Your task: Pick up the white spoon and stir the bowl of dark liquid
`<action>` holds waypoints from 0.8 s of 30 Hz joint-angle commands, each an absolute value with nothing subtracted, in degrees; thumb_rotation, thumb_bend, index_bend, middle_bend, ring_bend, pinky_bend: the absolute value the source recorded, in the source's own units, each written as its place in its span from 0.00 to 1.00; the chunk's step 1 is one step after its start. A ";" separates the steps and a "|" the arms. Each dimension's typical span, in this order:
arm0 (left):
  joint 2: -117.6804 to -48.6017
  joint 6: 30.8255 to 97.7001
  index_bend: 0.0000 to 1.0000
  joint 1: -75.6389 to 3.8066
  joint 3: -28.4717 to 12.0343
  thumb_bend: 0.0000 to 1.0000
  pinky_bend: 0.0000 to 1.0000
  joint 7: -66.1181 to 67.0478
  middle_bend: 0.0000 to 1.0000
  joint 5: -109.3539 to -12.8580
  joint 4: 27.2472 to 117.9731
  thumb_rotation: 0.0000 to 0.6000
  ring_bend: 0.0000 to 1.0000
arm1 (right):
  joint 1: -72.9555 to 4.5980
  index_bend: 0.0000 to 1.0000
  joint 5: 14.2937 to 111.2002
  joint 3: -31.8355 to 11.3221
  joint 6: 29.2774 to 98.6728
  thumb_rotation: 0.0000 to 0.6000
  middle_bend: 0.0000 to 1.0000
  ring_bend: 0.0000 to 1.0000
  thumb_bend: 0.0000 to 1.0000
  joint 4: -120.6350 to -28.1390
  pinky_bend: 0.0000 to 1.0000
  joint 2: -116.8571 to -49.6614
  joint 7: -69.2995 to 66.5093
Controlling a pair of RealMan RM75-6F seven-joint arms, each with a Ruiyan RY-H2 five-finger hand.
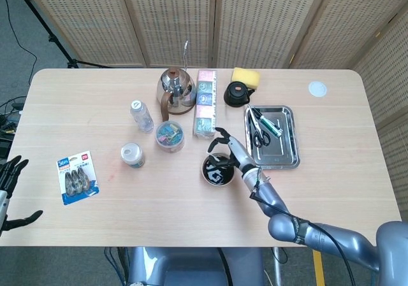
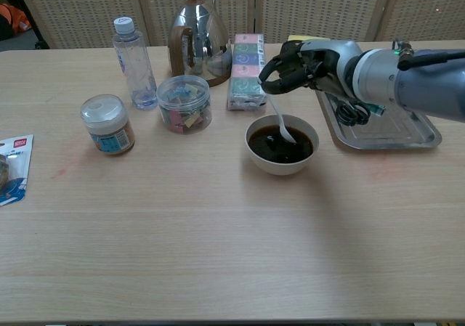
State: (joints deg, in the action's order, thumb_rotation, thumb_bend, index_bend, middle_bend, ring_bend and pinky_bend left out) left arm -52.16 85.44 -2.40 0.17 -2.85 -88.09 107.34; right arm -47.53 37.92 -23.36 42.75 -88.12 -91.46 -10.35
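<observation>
Grasping the white spoon [image 2: 279, 120] by its handle top, the right hand [image 2: 299, 68] hangs it steeply below the fingers so its tip sits in the bowl [image 2: 282, 144] of dark liquid, while the left hand [image 1: 9, 190] idles open.

Both views are bright and evenly lit, with soft diffuse light from above. Shadows are faint: in the chest view a pale one lies on the desk [image 2: 218, 253] just below the bowl [image 2: 282, 146] toward 5 o'clock, and short ones sit under the jars. The kettle [image 2: 196, 35] carries sharp specular glare and reflections; the tray [image 1: 273, 136] shines mildly in the head view. Focus is crisp across the desk in both. The chest view bows slightly at its edges. The head view shows small things with little detail.
</observation>
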 commanded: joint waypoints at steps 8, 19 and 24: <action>-52.40 85.74 0.00 -2.28 0.50 0.00 0.00 -2.17 0.00 -88.98 107.64 1.00 0.00 | -47.50 0.55 35.75 -20.65 38.94 1.00 0.05 0.00 0.75 -94.87 0.00 -85.77 -8.81; -51.76 86.38 0.00 -1.99 0.44 0.00 0.00 -4.08 0.00 -89.08 107.16 1.00 0.00 | -50.49 0.55 34.96 -20.39 41.30 1.00 0.05 0.00 0.75 -92.49 0.00 -90.27 -7.96; -51.61 86.16 0.00 -2.10 0.33 0.00 0.00 -4.42 0.00 -88.77 106.98 1.00 0.00 | -50.80 0.55 34.86 -21.57 42.17 1.00 0.05 0.00 0.75 -88.25 0.00 -93.09 -9.65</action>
State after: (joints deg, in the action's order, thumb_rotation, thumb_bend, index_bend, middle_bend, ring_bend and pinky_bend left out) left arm -51.62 86.16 -2.09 0.33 -4.42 -88.78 107.00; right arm -50.62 34.86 -21.09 41.75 -89.40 -92.22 -9.02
